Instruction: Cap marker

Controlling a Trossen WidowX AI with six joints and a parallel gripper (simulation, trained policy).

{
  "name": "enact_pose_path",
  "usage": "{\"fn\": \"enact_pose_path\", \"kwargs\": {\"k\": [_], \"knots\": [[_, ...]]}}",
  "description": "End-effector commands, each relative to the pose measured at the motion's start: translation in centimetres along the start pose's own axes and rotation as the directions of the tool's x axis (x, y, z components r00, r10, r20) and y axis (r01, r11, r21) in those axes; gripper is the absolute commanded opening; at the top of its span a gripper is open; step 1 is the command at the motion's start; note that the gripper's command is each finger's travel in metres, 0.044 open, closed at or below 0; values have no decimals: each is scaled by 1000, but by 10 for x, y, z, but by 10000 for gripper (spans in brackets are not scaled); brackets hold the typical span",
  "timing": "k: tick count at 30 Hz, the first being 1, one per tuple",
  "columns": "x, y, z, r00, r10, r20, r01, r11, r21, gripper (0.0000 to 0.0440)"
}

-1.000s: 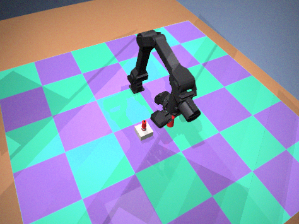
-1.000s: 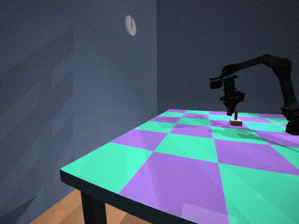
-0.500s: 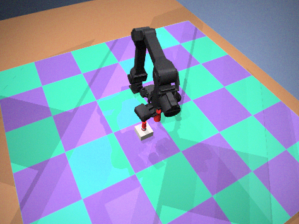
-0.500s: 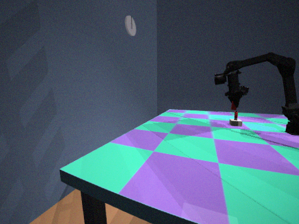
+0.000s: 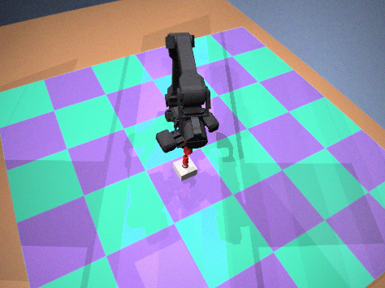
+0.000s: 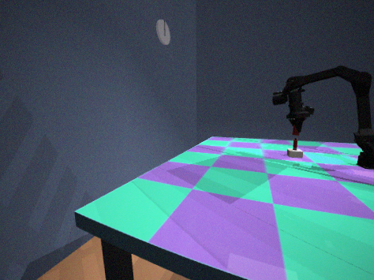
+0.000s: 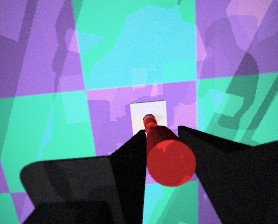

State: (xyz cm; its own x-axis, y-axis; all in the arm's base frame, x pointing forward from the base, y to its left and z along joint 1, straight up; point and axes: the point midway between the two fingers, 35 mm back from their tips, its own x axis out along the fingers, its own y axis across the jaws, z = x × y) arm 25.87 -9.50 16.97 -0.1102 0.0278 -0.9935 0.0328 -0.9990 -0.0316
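The red cap (image 5: 188, 150) (image 6: 295, 130) (image 7: 171, 163) is between the fingers of my gripper (image 5: 188, 146) (image 6: 296, 127) (image 7: 161, 132), which is shut on it. The red marker (image 5: 185, 161) (image 6: 295, 143) (image 7: 149, 121) stands upright in the white holder block (image 5: 188, 174) (image 6: 295, 154) (image 7: 159, 106). The cap is above the marker, roughly in line with it. In the exterior view a small gap shows between the cap and the marker's red body. The marker's dark tip is hard to make out there, and the wrist view hides it partly behind the cap.
The checkered table top (image 5: 134, 272) (image 6: 221, 225) lies under the arm and the block. The arm (image 5: 184, 61) (image 6: 339, 72) reaches over from its base, at the right in the exterior view. Shadows cross the squares.
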Motion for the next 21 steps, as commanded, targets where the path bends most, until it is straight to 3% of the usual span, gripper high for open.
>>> {"fn": "enact_pose_path", "kwargs": {"k": [1, 21], "knots": [[4, 3, 3, 1000, -11, -3, 11, 1000, 6, 0], [47, 6, 0, 999, -45, 30, 46, 999, -15, 0]]}}
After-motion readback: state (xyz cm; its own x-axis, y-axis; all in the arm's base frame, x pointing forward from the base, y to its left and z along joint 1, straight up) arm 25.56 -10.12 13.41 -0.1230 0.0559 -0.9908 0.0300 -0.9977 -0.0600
